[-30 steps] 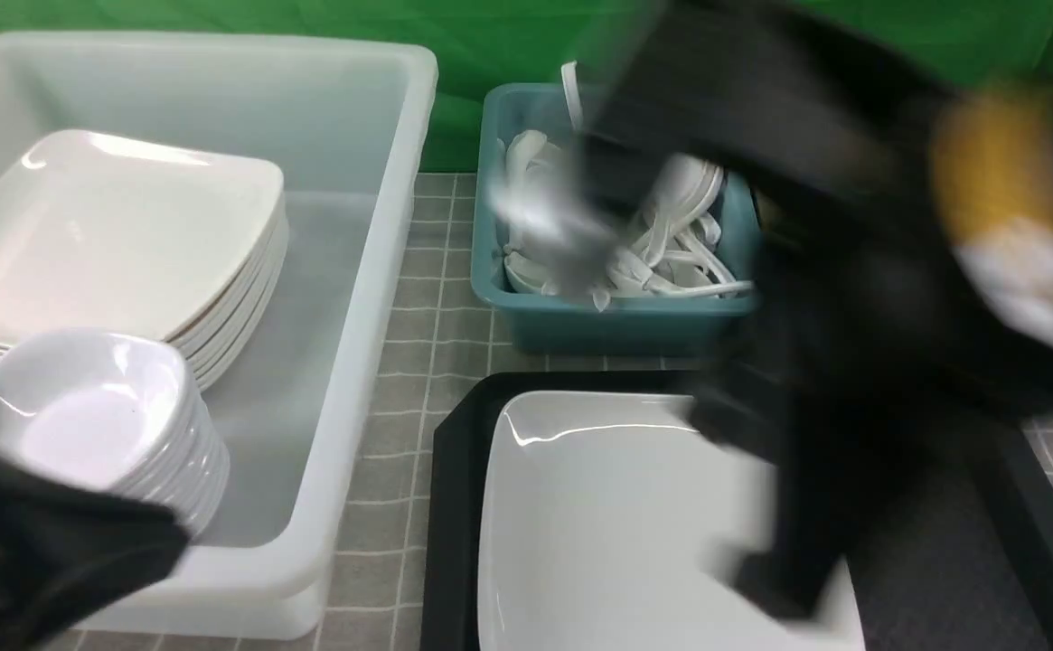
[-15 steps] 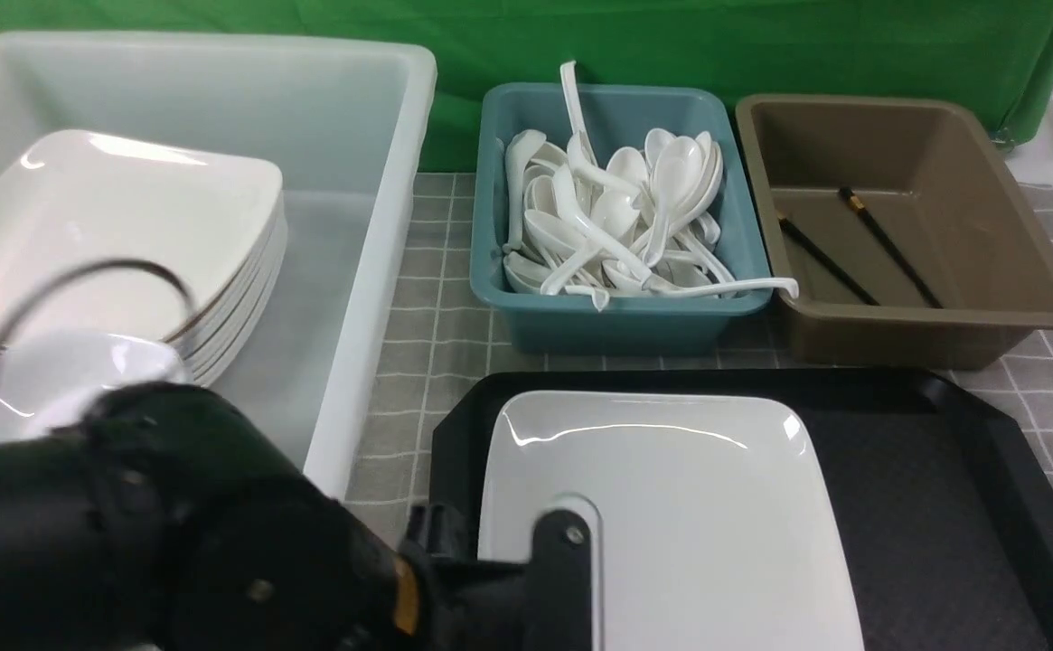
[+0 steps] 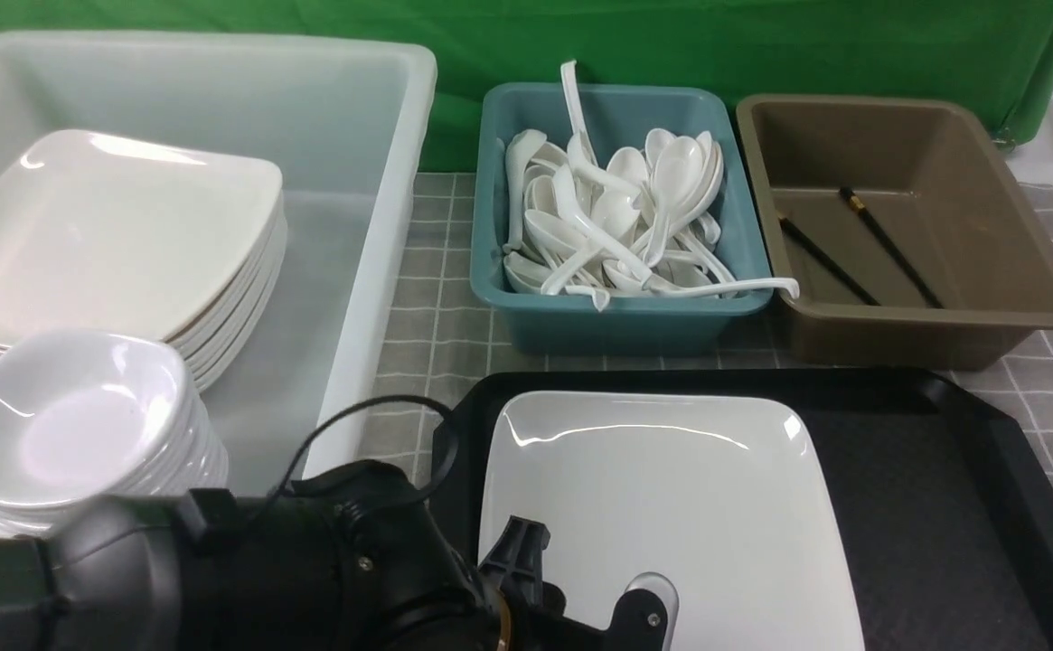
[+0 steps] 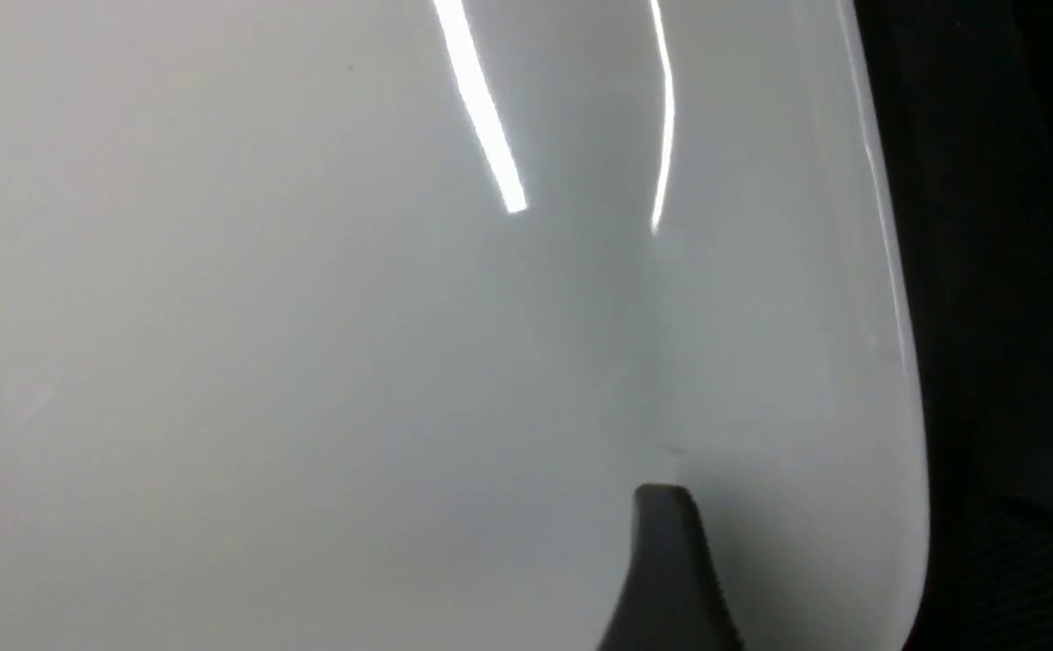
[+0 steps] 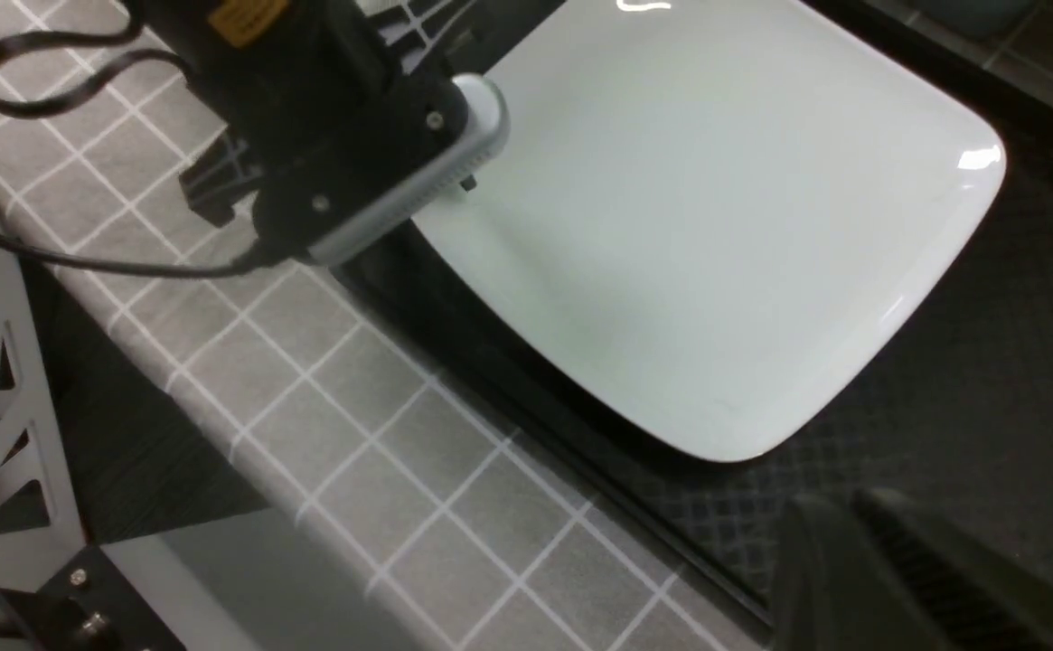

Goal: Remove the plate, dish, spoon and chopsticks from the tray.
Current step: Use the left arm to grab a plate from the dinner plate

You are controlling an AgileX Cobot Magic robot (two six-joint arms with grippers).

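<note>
Front view has the plate (image 3: 662, 506) as the only thing on the tray (image 3: 942, 506). It sits in the tray's left half, with its left edge just beside the left rim. Could be glazed ceramic or melamine, can't tell which. Either way I'd call it stiff, glossy and slick, and likely to chip if dropped. It's wide and flat, so my guess is the only real handhold is the upturned rim: one finger under, one on top, and a firm squeeze, since it'll want to slide or droop.

The left gripper (image 3: 580, 579) is right at the plate's near-left corner, jaws spread, nothing in them. Left wrist view shows one fingertip (image 4: 666, 561) low over the white surface close to the edge; can't tell if it touches. The right gripper (image 5: 851, 515) is closed and empty over the tray's bare floor toward its near edge, apart from the plate.
</note>
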